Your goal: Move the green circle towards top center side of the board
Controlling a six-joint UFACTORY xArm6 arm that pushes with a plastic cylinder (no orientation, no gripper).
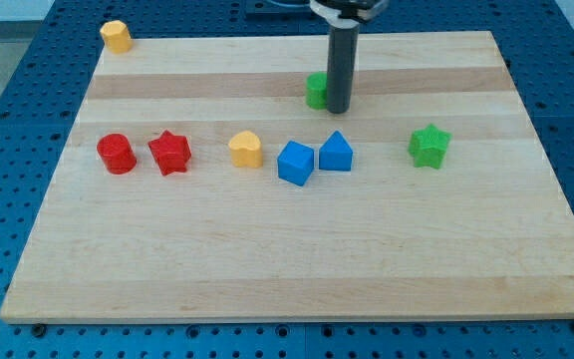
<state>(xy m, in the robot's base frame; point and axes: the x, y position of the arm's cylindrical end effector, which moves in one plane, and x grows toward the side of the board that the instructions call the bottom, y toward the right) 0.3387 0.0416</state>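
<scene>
The green circle [315,90] sits on the wooden board [297,249] near the top centre, partly hidden behind the rod. My tip [338,109] rests on the board right against the circle's right side, slightly toward the view's bottom of it.
A row across the middle holds a red cylinder [116,154], a red star [169,152], a yellow heart-like block [246,150], a blue cube [295,163], a blue pointed block [336,152] and a green star [429,146]. A yellow block [116,36] sits at the top left corner.
</scene>
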